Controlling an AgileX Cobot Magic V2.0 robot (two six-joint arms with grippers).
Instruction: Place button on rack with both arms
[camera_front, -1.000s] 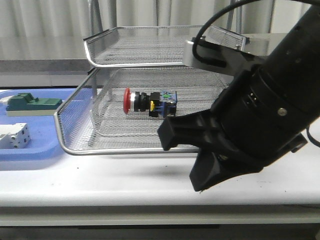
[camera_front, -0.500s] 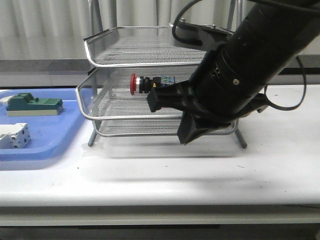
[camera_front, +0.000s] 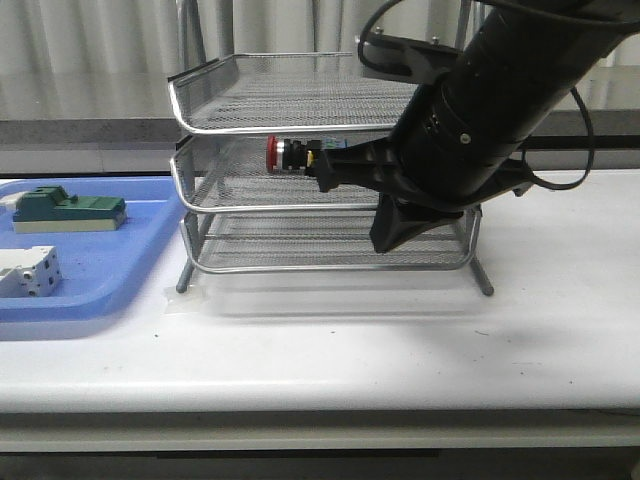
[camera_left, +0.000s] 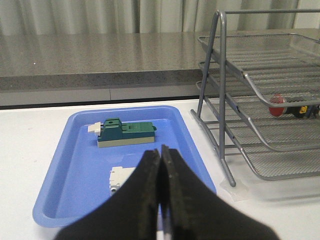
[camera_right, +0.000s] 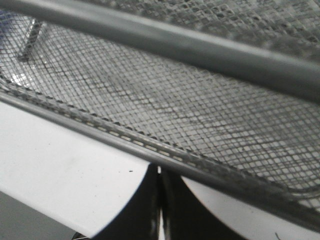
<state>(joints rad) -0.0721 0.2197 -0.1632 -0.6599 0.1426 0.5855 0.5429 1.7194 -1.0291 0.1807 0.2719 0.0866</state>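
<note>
Front view: the three-tier wire-mesh rack (camera_front: 250, 100) stands on the white table (camera_front: 320, 350). The button (camera_front: 290, 153) lies on its side in the middle tier, red cap toward the left, under the top tray. The right arm (camera_front: 480, 110) reaches in front of the rack's right half and hides the button's rear end; its gripper (camera_front: 385, 205) is a dark shape here, and whether it touches the button cannot be made out from this angle. To the left, just beside the rack, a blue plastic tray (camera_front: 100, 270) holds a green block on a beige base (camera_front: 68, 211) and a white-grey terminal block (camera_front: 28, 272).

Left wrist view: the left gripper (camera_left: 161, 165) hangs over the near end of the blue tray (camera_left: 80, 150), its two black fingers (camera_left: 145, 185) pressed together with nothing between them. Beyond them lie the green block (camera_left: 125, 134) and the white terminal block (camera_left: 122, 176), partly hidden. The rack (camera_left: 265, 100) is off to one side, with the button's red cap (camera_left: 276, 105) visible through the mesh of the middle tier.

Right wrist view: the right gripper (camera_right: 160, 187) has its fingers (camera_right: 142, 200) closed against each other, empty, close beside a rack rim (camera_right: 150, 150) and mesh floor, with the white table (camera_right: 55, 155) under it.
</note>
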